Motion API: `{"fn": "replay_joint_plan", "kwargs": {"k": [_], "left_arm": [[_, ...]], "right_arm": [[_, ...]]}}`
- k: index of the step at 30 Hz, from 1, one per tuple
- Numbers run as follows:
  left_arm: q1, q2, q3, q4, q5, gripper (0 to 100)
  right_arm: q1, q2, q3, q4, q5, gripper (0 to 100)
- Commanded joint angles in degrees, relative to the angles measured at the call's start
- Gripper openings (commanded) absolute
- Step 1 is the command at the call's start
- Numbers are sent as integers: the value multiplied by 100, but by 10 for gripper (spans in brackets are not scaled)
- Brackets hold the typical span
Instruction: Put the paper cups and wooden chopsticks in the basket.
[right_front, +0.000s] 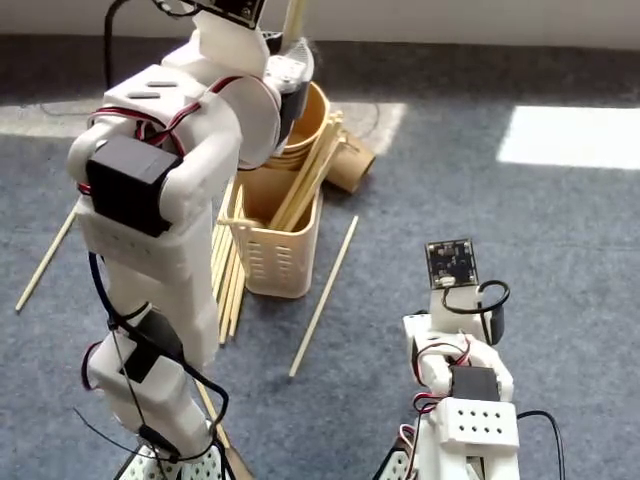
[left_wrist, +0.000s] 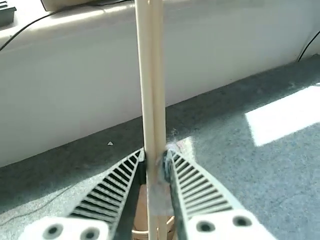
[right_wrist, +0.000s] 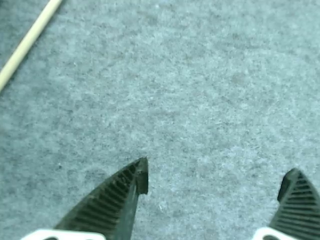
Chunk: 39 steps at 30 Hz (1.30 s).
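**Left gripper clamps two chopsticks above the basket**

High view: the left arm (right_front: 160, 200) rises over the basket (right_front: 275, 250), which has several sticks leaning in it. Stacked paper cups (right_front: 312, 120) stand just behind the basket. A loose chopstick (right_front: 322, 300) lies on the carpet (right_front: 540, 260) beside the basket, between the two arms.

Left wrist view: the left gripper (left_wrist: 155, 157) has its fingers pressed tight on a pair of chopsticks (left_wrist: 151, 75), which stand upright.

Right wrist view: the right gripper (right_wrist: 217, 180) hangs over the carpet with its fingers spread wide, holding nothing.
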Motion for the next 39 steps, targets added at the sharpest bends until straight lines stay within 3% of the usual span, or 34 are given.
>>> {"fn": "replay_joint_plan", "kwargs": {"k": [1,10,15,19,22,25,28,31,35,39], "left_arm": [[40,-48,-40,255,44,80],[31,-48,4,360,53,89],[31,-48,4,360,18,173],[13,-48,-22,352,9,175],[-286,-48,-31,352,-9,175],[-1165,-4,75,369,-325,174],[-2325,31,892,360,-677,174],[-2967,189,2431,325,-1266,178],[-3020,752,4092,229,-1996,179],[-2853,1367,4813,-114,-2110,179]], "right_arm": [[48,-57,-31,-92,70,393],[48,-57,-31,-92,70,393],[48,-57,-31,-92,70,393],[48,-57,-31,-92,70,393],[48,-57,-31,-92,70,393],[48,-57,-31,-92,70,393],[48,-57,-31,-92,70,393],[48,-57,-31,-101,70,393],[48,-57,-31,-171,70,393],[48,-57,-31,-163,70,393]]}}
